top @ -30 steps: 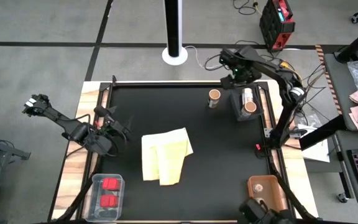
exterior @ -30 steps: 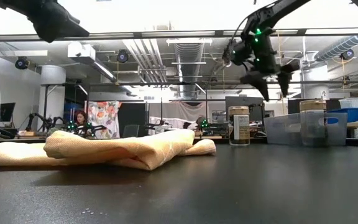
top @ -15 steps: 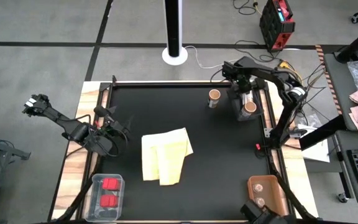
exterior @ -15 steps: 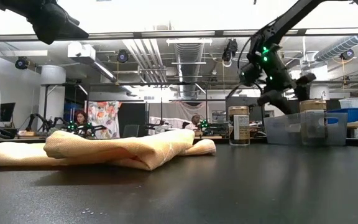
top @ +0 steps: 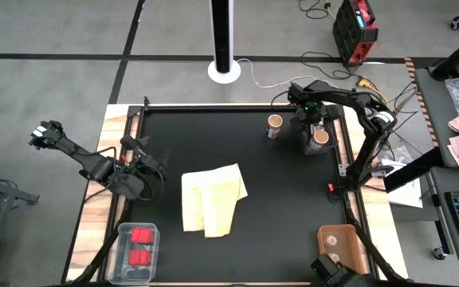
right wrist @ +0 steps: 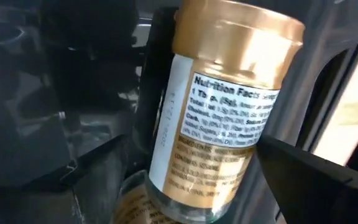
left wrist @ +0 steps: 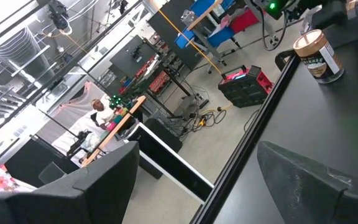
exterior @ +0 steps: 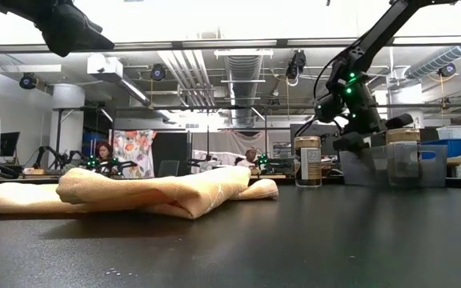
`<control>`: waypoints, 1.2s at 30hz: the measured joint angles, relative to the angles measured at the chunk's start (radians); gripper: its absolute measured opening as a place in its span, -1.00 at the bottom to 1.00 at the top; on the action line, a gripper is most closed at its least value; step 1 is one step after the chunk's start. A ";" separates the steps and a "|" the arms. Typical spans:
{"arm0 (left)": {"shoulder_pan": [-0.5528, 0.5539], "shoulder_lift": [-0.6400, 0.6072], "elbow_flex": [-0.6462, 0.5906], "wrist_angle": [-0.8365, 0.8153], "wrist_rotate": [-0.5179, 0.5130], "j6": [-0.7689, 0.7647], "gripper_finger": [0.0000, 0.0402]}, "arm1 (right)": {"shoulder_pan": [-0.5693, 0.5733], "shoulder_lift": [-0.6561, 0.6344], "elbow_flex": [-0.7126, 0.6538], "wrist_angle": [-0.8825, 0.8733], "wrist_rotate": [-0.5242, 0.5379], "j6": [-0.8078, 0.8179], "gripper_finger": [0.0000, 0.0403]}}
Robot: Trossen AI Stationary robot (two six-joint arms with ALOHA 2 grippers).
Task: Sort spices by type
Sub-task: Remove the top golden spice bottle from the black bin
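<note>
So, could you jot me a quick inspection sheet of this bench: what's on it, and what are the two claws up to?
Surface: black mat on a wooden table, dry and flat.
Job's things: one brown-topped jar standing loose on the mat; more jars in a clear bin at the back right; red blocks in a clear tray at the front left; a brown tray at the front right.
Clutter: folded yellow cloth mid-mat.
Grippers: right gripper down at the clear bin, a jar right before it; left gripper open, waiting at the left edge.
Cables: loose ones on the floor behind the table.
Surroundings: workshop benches, a person seated far behind.
</note>
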 joint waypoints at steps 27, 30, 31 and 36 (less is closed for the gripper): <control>0.000 0.000 0.000 0.000 0.000 0.000 0.55 | -0.010 0.004 -0.061 0.115 -0.051 -0.032 0.33; 0.000 0.000 0.000 0.000 0.000 -0.001 0.55 | -0.010 0.000 -0.048 0.095 -0.046 -0.028 0.33; 0.000 0.000 0.000 0.000 0.000 0.000 0.55 | -0.010 -0.004 -0.042 0.083 -0.042 -0.026 0.33; 0.000 0.000 0.000 0.000 0.000 0.000 0.55 | -0.011 -0.055 -0.013 0.042 -0.004 -0.013 0.33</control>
